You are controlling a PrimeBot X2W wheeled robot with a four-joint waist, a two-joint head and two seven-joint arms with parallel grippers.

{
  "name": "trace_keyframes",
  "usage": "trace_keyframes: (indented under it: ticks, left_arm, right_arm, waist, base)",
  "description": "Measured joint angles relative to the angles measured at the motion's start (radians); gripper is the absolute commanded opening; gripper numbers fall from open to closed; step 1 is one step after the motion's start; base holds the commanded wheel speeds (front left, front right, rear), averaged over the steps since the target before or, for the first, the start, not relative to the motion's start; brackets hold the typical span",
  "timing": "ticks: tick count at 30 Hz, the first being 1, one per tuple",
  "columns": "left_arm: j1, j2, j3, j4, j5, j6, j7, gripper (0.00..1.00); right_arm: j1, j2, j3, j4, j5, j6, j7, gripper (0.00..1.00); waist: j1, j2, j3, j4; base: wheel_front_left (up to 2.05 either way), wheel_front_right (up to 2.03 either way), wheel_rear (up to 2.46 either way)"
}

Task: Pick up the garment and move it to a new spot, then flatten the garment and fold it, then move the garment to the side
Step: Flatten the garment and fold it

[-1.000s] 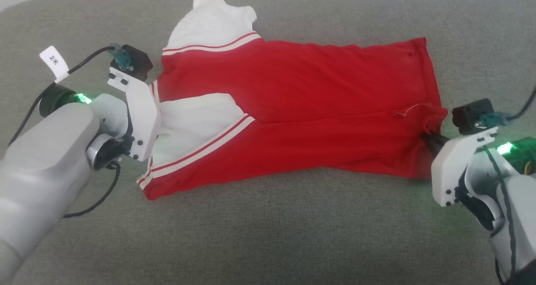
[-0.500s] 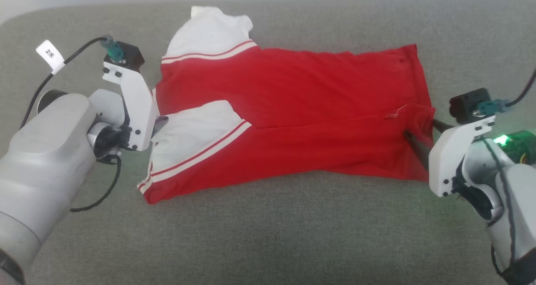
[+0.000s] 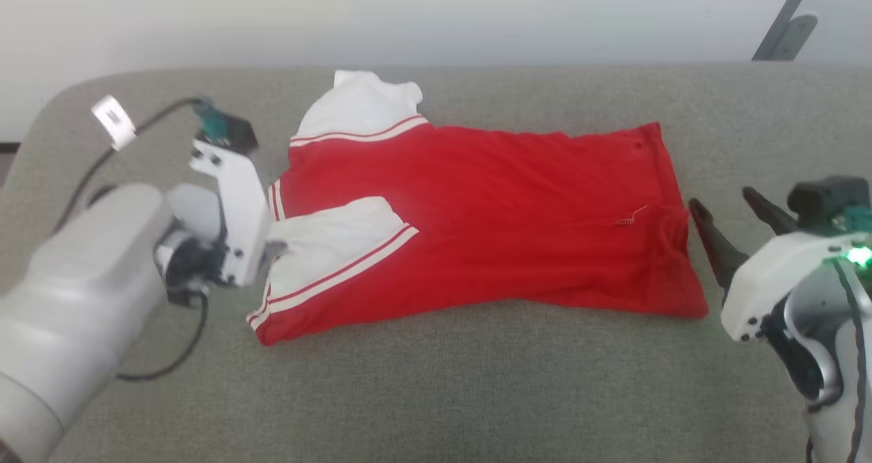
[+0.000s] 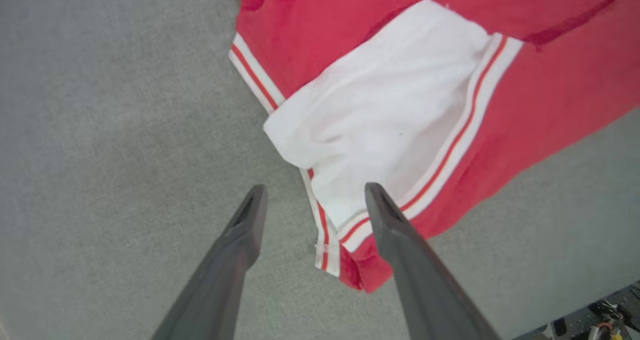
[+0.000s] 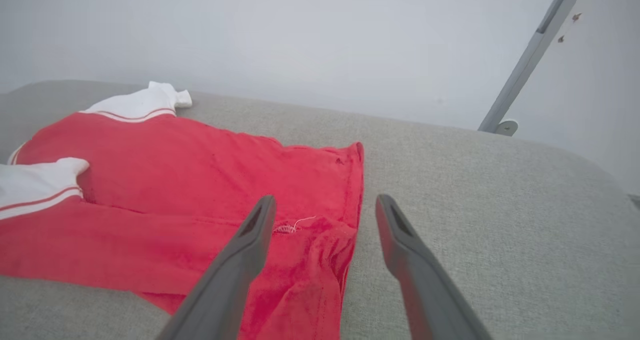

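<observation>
Both the left gripper (image 4: 315,189) and right gripper (image 5: 325,200) stand spread, empty; any snag on the garment (image 3: 490,197) would undo its fold.

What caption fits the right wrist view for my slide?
Open right gripper beside the hem of the folded red garment on grey upholstery.

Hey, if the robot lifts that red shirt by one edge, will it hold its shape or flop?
The red jersey-style shirt with white striped-trim sleeves will probably flop and unfold: its hem is bunched into soft wrinkles. It lies thin and flat, so it is likely light. Pushed across the grey fabric-covered surface, it would likely crumple rather than slide.
</observation>
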Motion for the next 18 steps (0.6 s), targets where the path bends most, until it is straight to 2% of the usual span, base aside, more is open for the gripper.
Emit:
trace_keyframes:
  ticks: [8, 13, 18]
  left_arm:
    - [0.096, 0.064, -0.011, -0.166, -0.036, 0.089, 0.077, 1.0]
    - [0.143, 0.104, -0.009, -0.258, -0.063, 0.153, 0.096, 1.0]
    - [0.184, 0.138, -0.009, -0.299, -0.068, 0.195, 0.091, 1.0]
  right_arm:
    - [0.097, 0.075, -0.081, -0.124, -0.056, 0.0, -0.024, 1.0]
    - [0.132, 0.108, -0.114, -0.184, -0.071, 0.0, -0.019, 1.0]
    - [0.159, 0.137, -0.141, -0.229, -0.078, 0.0, -0.003, 1.0]
  waist:
    - [0.0, 0.0, -0.023, -0.017]
    - [0.0, 0.0, -0.009, -0.035]
    - [0.0, 0.0, 0.022, -0.055]
  base:
    - [0.0, 0.0, 0.0]
    - [0.0, 0.0, 0.0]
    - [0.0, 0.0, 0.0]
